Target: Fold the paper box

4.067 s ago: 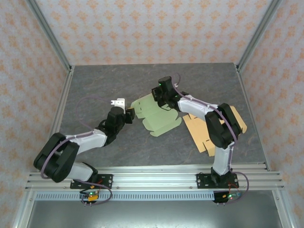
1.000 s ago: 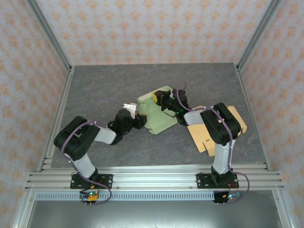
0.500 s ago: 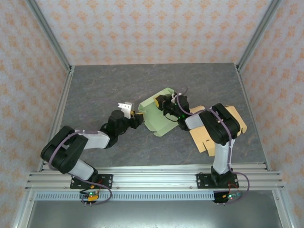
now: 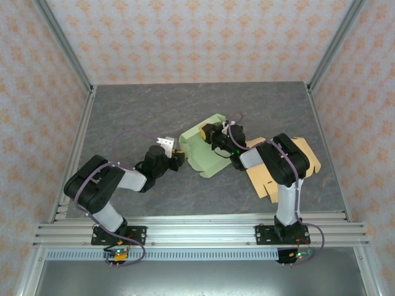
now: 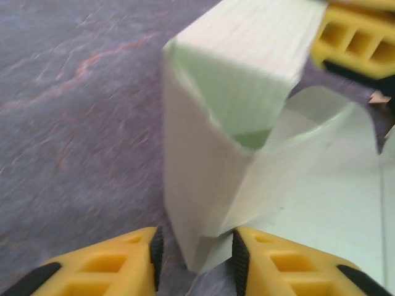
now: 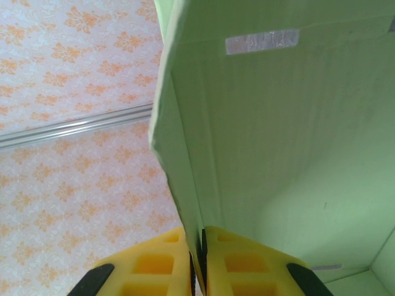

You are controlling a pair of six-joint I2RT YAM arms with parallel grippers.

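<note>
Raised since earlier, the green box point(image 4: 205, 157) stood half-formed (closing remained), right gripper point(image 6: 197, 239) clamping its wall, left gripper point(image 5: 194, 250) apart astride a corner.

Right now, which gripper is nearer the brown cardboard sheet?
Right. The right gripper pinches the green box beside the brown cardboard sheet; the left gripper straddles the box's opposite corner, farther away.
</note>
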